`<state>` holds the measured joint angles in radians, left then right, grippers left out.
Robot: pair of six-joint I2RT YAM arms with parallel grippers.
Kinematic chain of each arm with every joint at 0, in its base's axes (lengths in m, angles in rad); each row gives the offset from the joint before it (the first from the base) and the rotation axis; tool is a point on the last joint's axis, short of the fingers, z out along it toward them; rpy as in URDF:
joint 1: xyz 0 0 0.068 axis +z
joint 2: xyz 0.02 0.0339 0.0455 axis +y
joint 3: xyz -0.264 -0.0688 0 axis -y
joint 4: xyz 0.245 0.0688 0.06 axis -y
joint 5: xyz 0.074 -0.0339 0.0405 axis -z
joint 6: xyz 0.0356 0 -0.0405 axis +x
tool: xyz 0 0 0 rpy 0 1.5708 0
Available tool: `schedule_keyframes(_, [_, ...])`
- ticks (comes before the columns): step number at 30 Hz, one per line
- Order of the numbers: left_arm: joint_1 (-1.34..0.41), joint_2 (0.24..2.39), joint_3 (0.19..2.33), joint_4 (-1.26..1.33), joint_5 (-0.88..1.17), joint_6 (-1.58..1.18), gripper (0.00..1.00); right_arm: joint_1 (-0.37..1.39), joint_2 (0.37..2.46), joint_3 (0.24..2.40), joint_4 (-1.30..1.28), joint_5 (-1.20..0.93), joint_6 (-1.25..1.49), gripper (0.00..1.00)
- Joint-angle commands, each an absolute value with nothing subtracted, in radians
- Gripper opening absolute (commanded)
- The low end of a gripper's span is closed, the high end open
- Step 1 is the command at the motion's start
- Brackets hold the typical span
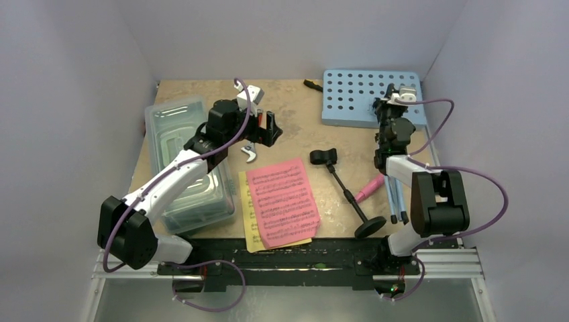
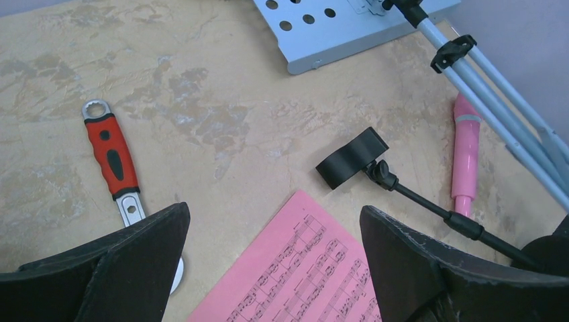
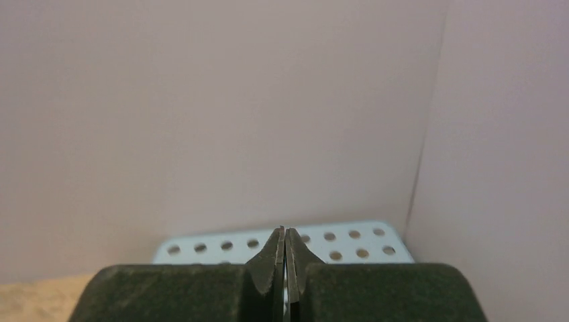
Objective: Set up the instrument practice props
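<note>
1. The light blue music stand point(image 1: 362, 97) is lying flat on the table point(image 1: 295, 107) beyond the pink sheet-music page point(image 1: 282, 201) and off to its right, with its folded tripod legs point(image 1: 396, 198) running back alongside the page
2. The right pincer point(image 3: 283, 231) is sitting over the stand's perforated plate with jaws pressed together; nothing is nipped between them
3. The left pincer point(image 2: 273, 209) is hanging just beyond the page's far edge, jaws gaping wide and holding nothing
4. The black mic stand point(image 1: 345, 191) is lying on its side just right of the page, with the pink toy microphone point(image 1: 370, 189) resting beyond it
5. The music stand is looking stiff but long and unwieldy, probably best gripped on its pole; the page, with a yellow page point(image 1: 244, 208) peeking from under it, is looking flimsy and best pinched at an edge; the microphone is looking smooth and apt to roll
6. The mottled tan table is sitting between pale walls, with a clear lidded box point(image 1: 184, 161) left of the page and a red-handled wrench point(image 2: 111, 154) beyond its far left corner
</note>
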<state>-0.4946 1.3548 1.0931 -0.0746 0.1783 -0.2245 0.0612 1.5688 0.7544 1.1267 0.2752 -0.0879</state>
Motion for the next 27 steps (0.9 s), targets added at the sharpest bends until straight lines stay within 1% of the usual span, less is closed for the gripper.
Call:
schedule_keyframes(1, [-0.500,1.361,1.140,-0.065,0.175,-0.215,0.98,0.061,1.611,0.814,1.385,0.120,-0.019,0.00])
schedule_keyframes(3, [-0.500,1.367,1.142,-0.071,0.168,-0.212,0.98,0.062,1.607,0.839,1.304,0.193,-0.007,0.00])
schedule_keyframes(6, [-0.500,1.379,1.149,-0.080,0.166,-0.210,0.98,0.061,1.514,0.778,1.265,0.296,0.038,0.00])
schedule_keyframes(7, [-0.499,1.382,1.151,-0.082,0.169,-0.213,0.98,0.063,1.481,0.770,1.206,0.322,0.034,0.00])
schedule_keyframes(9, [-0.499,1.387,1.155,-0.083,0.183,-0.220,0.98,0.062,1.431,0.789,1.015,0.358,0.021,0.04])
schedule_keyframes(10, [-0.500,1.390,1.155,-0.081,0.192,-0.226,0.98,0.062,1.416,0.806,0.929,0.372,0.008,0.10])
schedule_keyframes(11, [-0.499,1.394,1.155,-0.079,0.200,-0.229,0.98,0.063,1.406,0.827,0.830,0.389,0.006,0.21])
schedule_keyframes(12, [-0.499,1.399,1.156,-0.078,0.207,-0.235,0.98,0.062,1.403,0.853,0.725,0.407,0.008,0.35])
schedule_keyframes(13, [-0.500,1.405,1.158,-0.078,0.214,-0.240,0.98,0.062,1.403,0.886,0.622,0.420,0.012,0.44])
schedule_keyframes(14, [-0.499,1.410,1.158,-0.078,0.220,-0.243,0.98,0.061,1.407,0.919,0.512,0.427,0.021,0.52])
schedule_keyframes(16, [-0.500,1.418,1.161,-0.079,0.227,-0.251,0.98,0.061,1.418,0.982,0.280,0.429,0.081,0.72])
schedule_keyframes(19, [-0.500,1.424,1.161,-0.078,0.241,-0.263,0.97,0.061,1.451,1.073,0.027,0.404,0.158,0.90])
schedule_keyframes(21, [-0.500,1.425,1.162,-0.076,0.247,-0.270,0.97,0.062,1.483,1.127,-0.099,0.378,0.184,0.97])
schedule_keyframes(27, [-0.500,1.424,1.163,-0.075,0.263,-0.283,0.97,0.044,1.698,1.312,-0.378,0.280,0.224,0.98])
